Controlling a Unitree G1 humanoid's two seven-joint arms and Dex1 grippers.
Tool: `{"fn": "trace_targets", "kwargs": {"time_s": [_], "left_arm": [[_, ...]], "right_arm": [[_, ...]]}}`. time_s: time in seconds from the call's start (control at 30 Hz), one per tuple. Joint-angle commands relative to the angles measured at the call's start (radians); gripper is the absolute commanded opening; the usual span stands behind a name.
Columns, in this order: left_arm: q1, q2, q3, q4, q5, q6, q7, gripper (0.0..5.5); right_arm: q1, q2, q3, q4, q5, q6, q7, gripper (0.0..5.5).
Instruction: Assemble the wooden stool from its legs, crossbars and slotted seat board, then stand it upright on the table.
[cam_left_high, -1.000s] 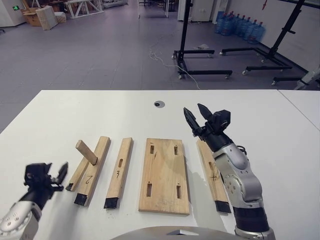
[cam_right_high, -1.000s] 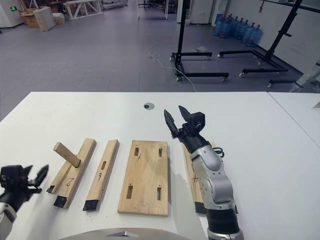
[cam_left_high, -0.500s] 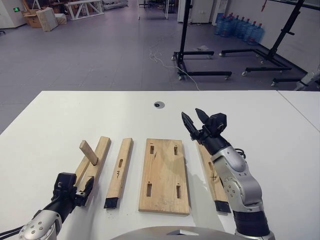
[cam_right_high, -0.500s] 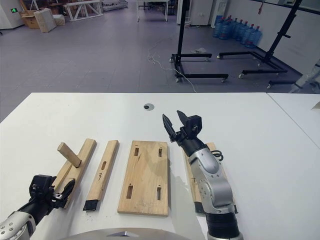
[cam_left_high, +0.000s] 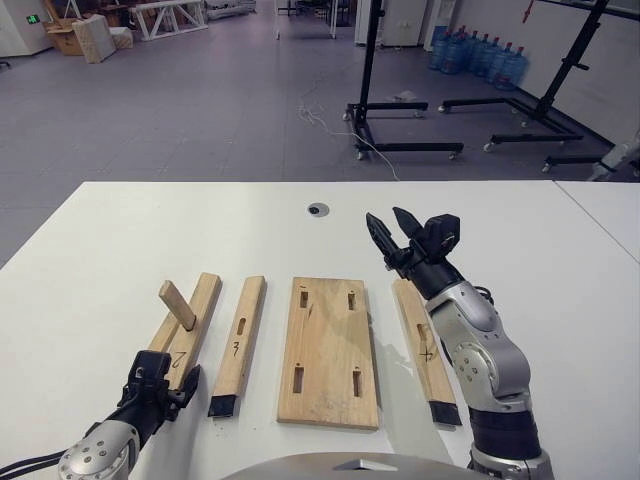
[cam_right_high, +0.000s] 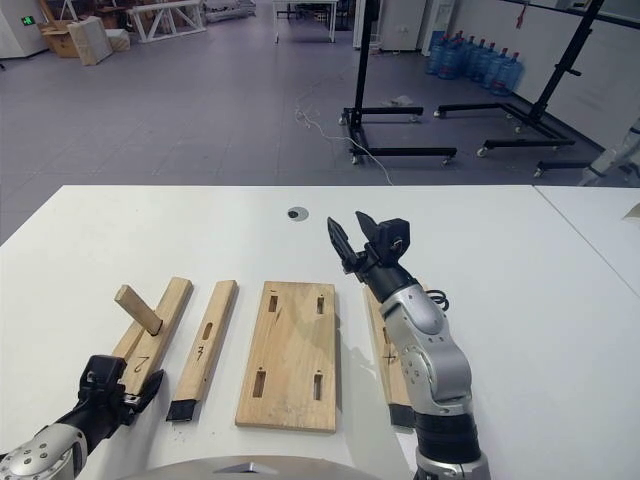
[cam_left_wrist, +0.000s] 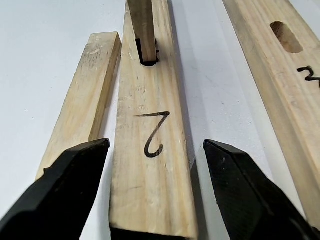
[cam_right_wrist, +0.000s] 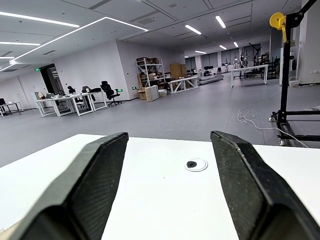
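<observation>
Wood leg (cam_left_wrist: 150, 115) marked 2 sits btwn the left gripper (cam_left_wrist: 154, 145), fingers (cam_left_wrist: 70, 170) spread wide, prob lining up a grab; right gripper (cam_left_high: 392, 228) hangs open, idle.

I see a white table (cam_left_high: 150, 220) with 1 round cable port (cam_left_high: 318, 209). Beyond it lies a grey floor (cam_left_high: 200, 90) with black wheeled stands (cam_left_high: 405, 146) and blue water jugs (cam_left_high: 480, 50). The right wrist view shows ceiling light strips (cam_right_wrist: 40, 19), desks (cam_right_wrist: 65, 102) and shelving (cam_right_wrist: 147, 75).
</observation>
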Motion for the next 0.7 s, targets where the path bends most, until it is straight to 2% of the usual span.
{"fn": "trace_targets", "kwargs": {"time_s": [0.03,0.2,0.3,0.5,0.7], "left_arm": [[-0.005,-0.009,0.018,0.019,0.013,0.077,0.029,2.95],[0.003,-0.041,0.020,0.045,-0.004,0.117,0.038,2.13],[0.015,-0.051,0.004,0.088,0.005,0.094,0.038,2.05],[-0.045,-0.095,0.058,0.209,-0.067,0.021,0.008,2.04],[-0.232,-0.156,0.079,0.175,-0.190,-0.048,-0.016,2.03]], "right_arm": [[-0.013,-0.003,-0.016,-0.003,0.006,0.018,-0.009,3.04],[-0.020,-0.010,-0.004,0.016,-0.015,0.024,-0.011,3.04],[-0.028,-0.023,-0.006,0.037,-0.014,0.033,0.004,3.04],[-0.082,-0.005,-0.057,0.102,0.030,0.053,-0.012,3.04],[-0.199,-0.005,-0.159,0.214,0.082,0.020,-0.003,3.04]]}}
